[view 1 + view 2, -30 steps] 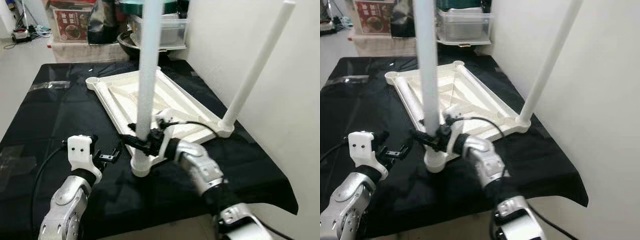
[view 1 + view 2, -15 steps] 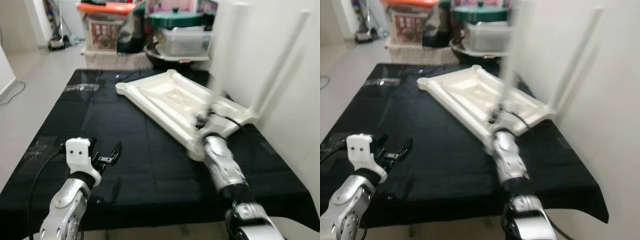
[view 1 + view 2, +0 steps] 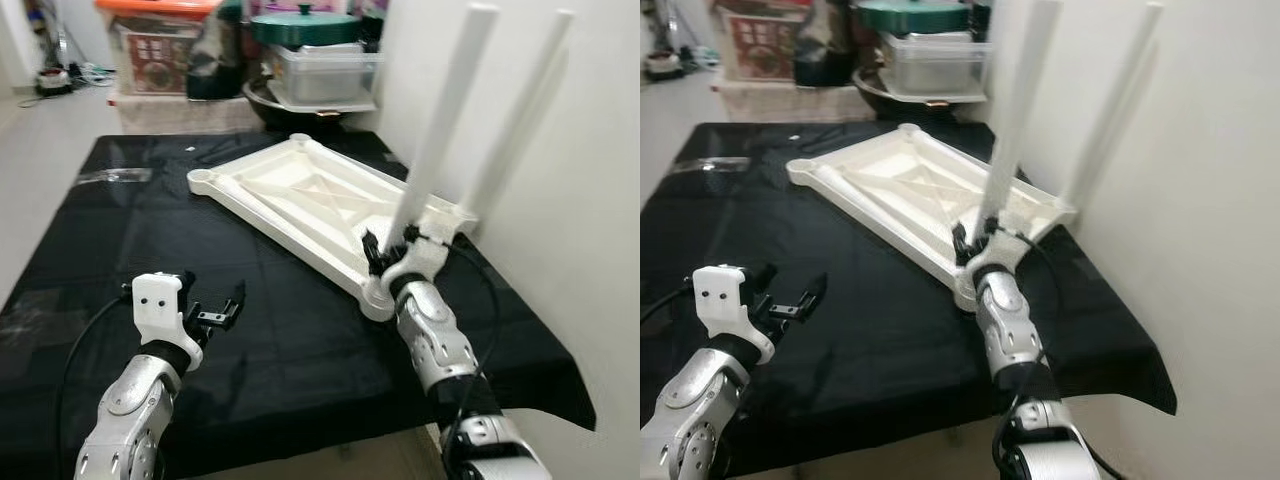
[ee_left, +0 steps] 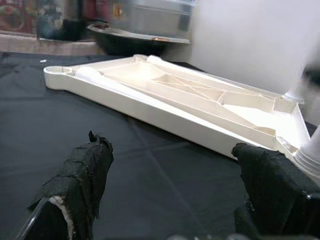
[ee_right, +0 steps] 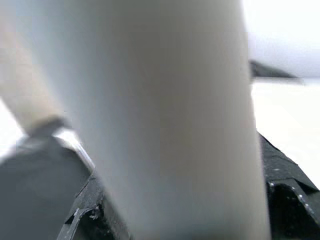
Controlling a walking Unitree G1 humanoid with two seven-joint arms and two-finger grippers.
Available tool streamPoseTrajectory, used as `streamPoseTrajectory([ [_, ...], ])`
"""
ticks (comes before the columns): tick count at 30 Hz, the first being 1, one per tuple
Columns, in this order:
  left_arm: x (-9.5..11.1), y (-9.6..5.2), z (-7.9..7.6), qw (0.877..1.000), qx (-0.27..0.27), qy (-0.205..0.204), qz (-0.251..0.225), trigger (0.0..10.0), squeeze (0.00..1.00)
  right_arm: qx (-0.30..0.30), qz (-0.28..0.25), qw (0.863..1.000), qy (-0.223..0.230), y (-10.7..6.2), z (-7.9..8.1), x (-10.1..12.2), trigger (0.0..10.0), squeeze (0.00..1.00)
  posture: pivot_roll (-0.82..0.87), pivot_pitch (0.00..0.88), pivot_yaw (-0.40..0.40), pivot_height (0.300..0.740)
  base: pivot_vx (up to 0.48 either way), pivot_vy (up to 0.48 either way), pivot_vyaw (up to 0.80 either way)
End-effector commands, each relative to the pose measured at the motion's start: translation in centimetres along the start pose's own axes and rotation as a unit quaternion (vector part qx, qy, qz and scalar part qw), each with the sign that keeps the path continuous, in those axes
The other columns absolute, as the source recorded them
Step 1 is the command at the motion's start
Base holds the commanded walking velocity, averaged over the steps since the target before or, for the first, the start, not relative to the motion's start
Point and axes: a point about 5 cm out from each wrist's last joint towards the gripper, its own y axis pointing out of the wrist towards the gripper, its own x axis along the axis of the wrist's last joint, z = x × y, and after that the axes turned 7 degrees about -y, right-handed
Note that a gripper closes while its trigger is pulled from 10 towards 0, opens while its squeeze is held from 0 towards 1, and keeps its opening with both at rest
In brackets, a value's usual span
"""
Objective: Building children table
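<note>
On the left, the left gripper (image 3: pixel 215 312) hovers with its fingers spread and empty over the black cloth (image 3: pixel 120 230), well short of the upturned white tabletop (image 3: pixel 300 195), which lies across the middle of the cloth with a second leg (image 3: pixel 520 110) standing at its far right corner. To the right, the right gripper (image 3: pixel 385 255) is clamped round the near leg (image 3: pixel 440 120) just above its corner socket; seating it well probably means keeping it square to the socket and pressing straight down. The red box label (image 3: pixel 150 45) behind is too blurred to read

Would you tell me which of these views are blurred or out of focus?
Right wrist view: the white leg is a soft, unfocused mass. Left wrist view: the tabletop frame is fairly sharp, the near fingers soft. Right eye view: the upright legs look smeared.
</note>
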Motion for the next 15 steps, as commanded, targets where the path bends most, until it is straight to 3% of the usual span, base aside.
streamPoseTrajectory([
  [1, 0.0, 0.0, 0.1, 1.0, 0.0, -0.001, 0.002, 10.0, 0.0, 0.11, -0.046, 0.993, 0.003, 0.8, 1.6, 2.2, 10.0, 0.0, 0.11, 0.0, -0.106, 0.74, 0.0, 0.0, 0.0],
  [2, 0.0, 0.0, 0.1, 1.0, 0.0, -0.001, 0.002, 10.0, 0.0, 0.11, -0.046, 0.993, 0.003, 0.8, 1.6, 2.2, 10.0, 0.0, 0.11, 0.0, -0.106, 0.74, 0.0, 0.0, 0.0],
  [3, 0.0, 0.0, 0.1, 1.0, 0.0, -0.001, 0.001, 10.0, 0.0, 0.183, -0.048, 0.982, 0.01, 0.7, 2.3, 2.6, 10.0, 0.0, 0.11, 0.0, -0.106, 0.74, 0.0, 0.0, 0.0],
  [5, 0.0, 0.1, 0.1, 1.0, -0.002, -0.002, 0.001, 10.0, 0.0, 0.382, -0.018, 0.924, 0.0, -1.1, 4.3, 2.0, 10.0, 0.0, 0.11, 0.0, -0.11, 0.74, 0.0, 0.0, 0.0],
  [6, 0.0, 0.1, 0.1, 1.0, -0.002, -0.002, 0.001, 10.0, 0.0, 0.382, -0.018, 0.924, 0.0, -1.1, 4.3, 2.0, 10.0, 0.0, 0.11, 0.0, -0.11, 0.74, 0.0, 0.0, 0.0],
  [8, 0.0, 0.2, 0.0, 1.0, -0.003, -0.003, 0.001, 10.0, 0.0, 0.464, 0.01, 0.886, -0.013, -2.7, 5.4, 0.7, 10.0, 0.0, 0.11, 0.0, -0.113, 0.74, 0.0, 0.0, 0.0],
  [10, 0.1, 0.2, -0.2, 1.0, -0.004, -0.003, 0.001, 10.0, 0.0, 0.416, 0.0, 0.909, -0.021, -2.2, 6.0, -0.2, 10.0, 0.0, 0.12, 0.0, -0.121, 0.74, 0.0, 0.0, 0.0],
  [11, 0.1, 0.2, -0.2, 1.0, -0.003, -0.003, 0.0, 10.0, 0.0, 0.402, 0.006, 0.916, -0.008, -2.0, 6.2, -0.7, 3.6, 0.0, 0.13, 0.0, -0.122, 0.74, 0.0, 0.0, 0.0],
  [13, 0.1, 0.2, -0.2, 1.0, -0.003, -0.003, 0.0, 10.0, 0.0, 0.395, 0.012, 0.919, 0.002, -1.8, 6.3, -0.9, 3.6, 0.0, 0.13, 0.0, -0.122, 0.74, 0.0, 0.0, 0.0],
  [14, 0.1, 0.1, -0.2, 1.0, -0.002, -0.003, 0.0, 10.0, 0.0, 0.379, 0.018, 0.925, 0.007, -1.7, 6.4, -1.3, 0.0, 0.0, 0.12, 0.0, -0.118, 0.74, 0.0, 0.0, 0.0],
  [15, 0.1, 0.1, -0.2, 1.0, -0.002, -0.003, 0.0, 10.0, 0.0, 0.379, 0.018, 0.925, 0.007, -1.7, 6.4, -1.3, 0.0, 0.0, 0.12, 0.0, -0.118, 0.74, 0.0, 0.0, 0.0],
])
